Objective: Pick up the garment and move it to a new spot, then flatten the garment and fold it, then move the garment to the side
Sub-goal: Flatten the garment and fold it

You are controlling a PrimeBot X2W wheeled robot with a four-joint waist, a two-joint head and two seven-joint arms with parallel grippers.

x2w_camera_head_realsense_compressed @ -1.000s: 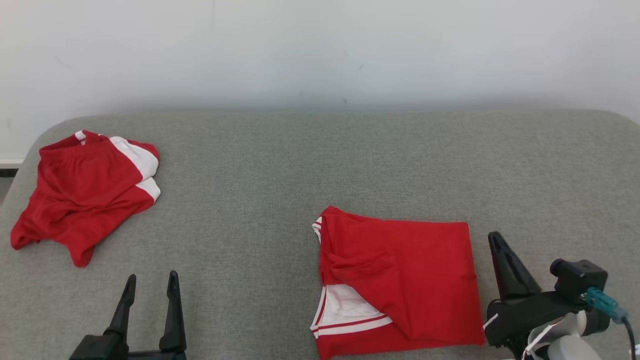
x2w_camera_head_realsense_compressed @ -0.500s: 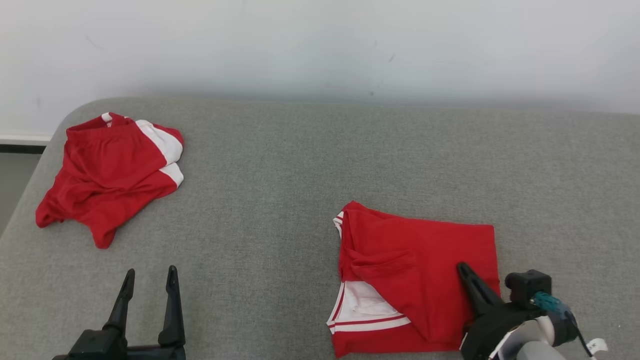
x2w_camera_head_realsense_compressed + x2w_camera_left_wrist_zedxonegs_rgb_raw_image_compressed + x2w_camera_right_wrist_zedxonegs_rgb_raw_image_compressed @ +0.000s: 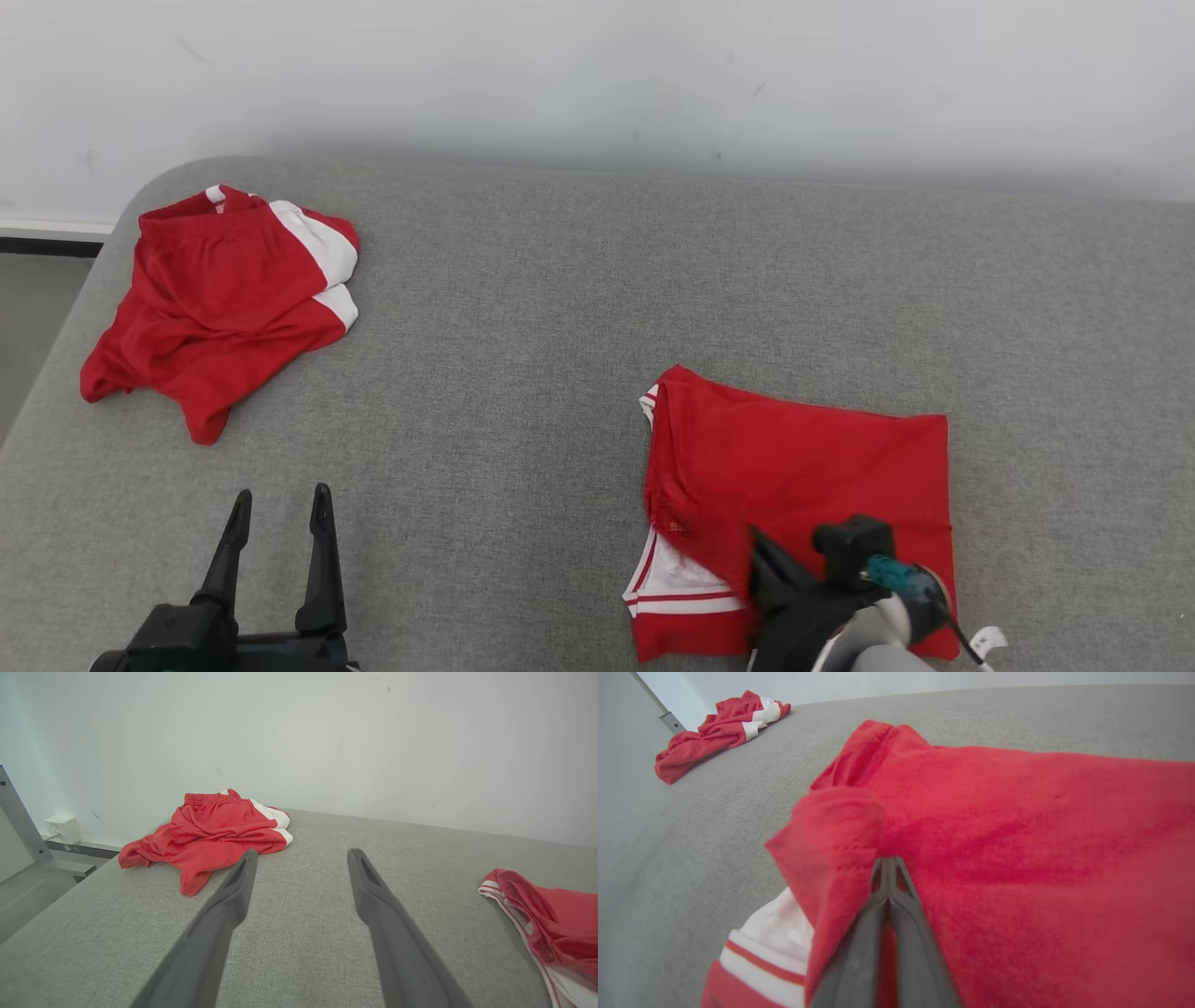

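Right gripper (image 3: 888,861) has its fingers squeezed together, tips planted on the folded red garment (image 3: 803,457) right at a bunched fold. Can't tell if any cloth's caught between them. Most of the garment lies ahead of the tips, with the white-striped hem just to their left. Left gripper (image 3: 283,495) is spread wide, holding nothing, over the grey pad (image 3: 523,327). A crumpled red-and-white piece (image 3: 215,299) sits well ahead of it, off to its left.
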